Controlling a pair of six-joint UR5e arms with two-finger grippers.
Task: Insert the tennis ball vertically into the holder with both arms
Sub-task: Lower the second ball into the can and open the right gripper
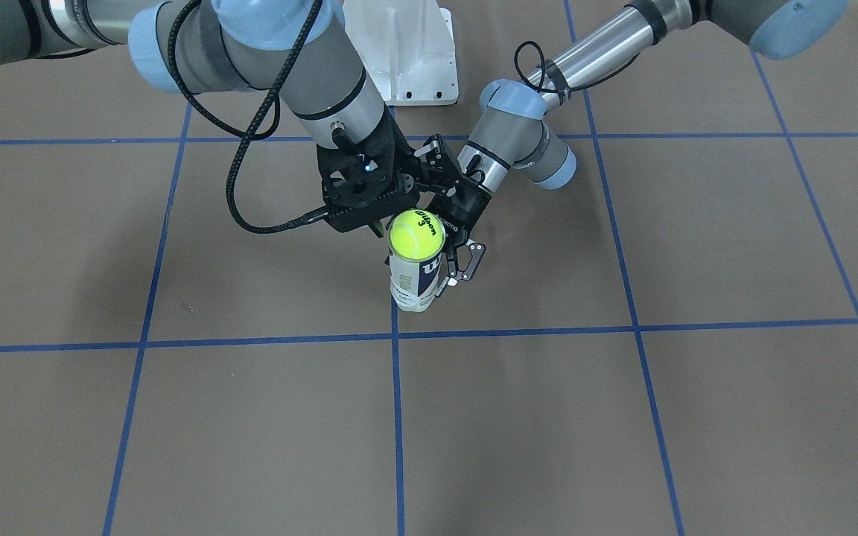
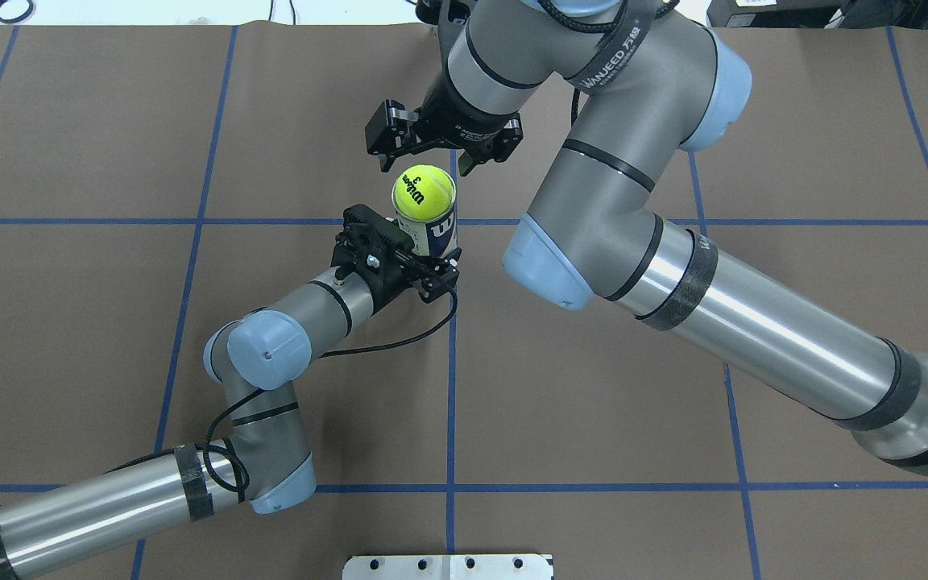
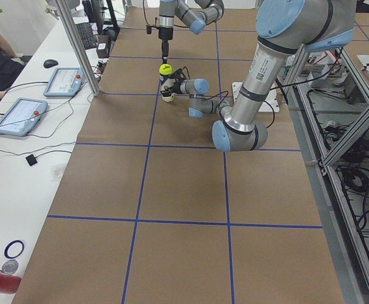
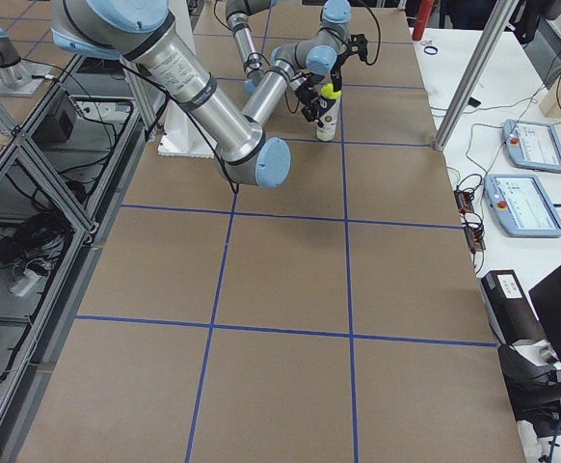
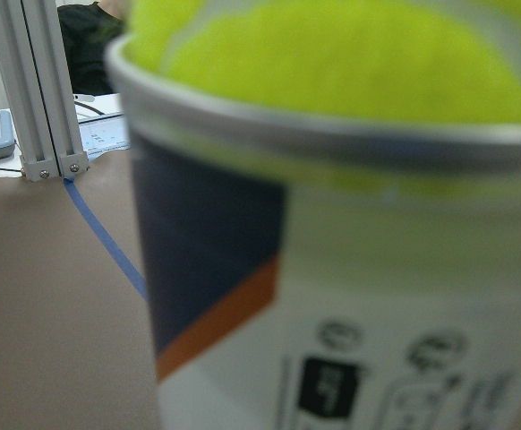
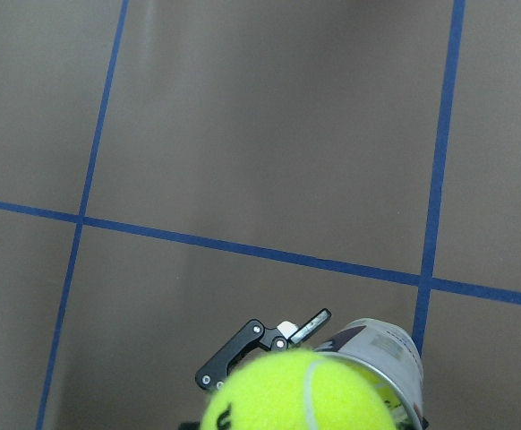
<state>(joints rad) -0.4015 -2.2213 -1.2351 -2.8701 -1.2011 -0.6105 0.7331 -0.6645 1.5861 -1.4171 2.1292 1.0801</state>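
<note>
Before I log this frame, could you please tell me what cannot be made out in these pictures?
- Contents of the holder below the tennis ball: hidden by the label in every view.
- Small print on the label: left wrist view, blurred.
- Tennis ball's top: left wrist view, cut off by the upper edge.
</note>
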